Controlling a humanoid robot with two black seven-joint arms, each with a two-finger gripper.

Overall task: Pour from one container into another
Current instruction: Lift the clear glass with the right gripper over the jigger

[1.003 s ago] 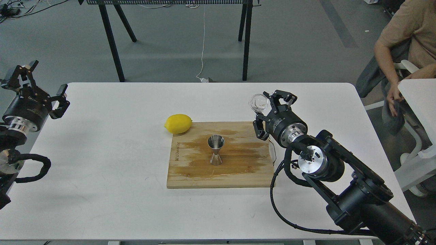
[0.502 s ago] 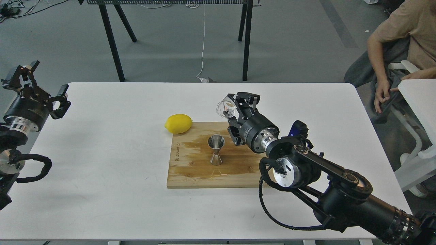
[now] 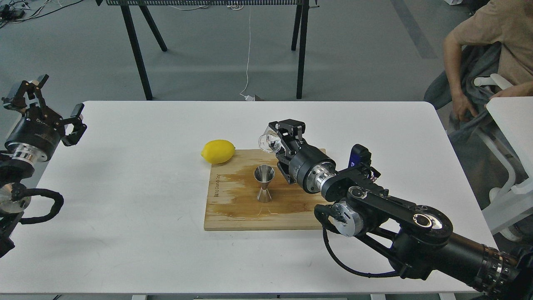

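Observation:
A small clear glass cup [image 3: 267,142] hangs tilted above the far edge of the wooden board, and my right gripper [image 3: 278,139] is shut on it. The cup's mouth faces left and toward me, just above and behind the steel hourglass jigger [image 3: 264,183]. That jigger stands upright near the middle of the wet-stained cutting board [image 3: 233,208]. No liquid shows in the cup or in the air. My left gripper [image 3: 46,100] is open off the table's left edge, holding nothing.
A yellow lemon [image 3: 217,151] lies at the board's far left corner on the white table [image 3: 125,187]. A seated person [image 3: 491,54] is at the far right beside another white table [image 3: 514,121]. Black trestle legs [image 3: 137,50] stand behind the table.
My right gripper has carried the glass cup leftward from the table's right side to just over the jigger, tipping it further. The left arm has stayed put. The person shifted slightly.

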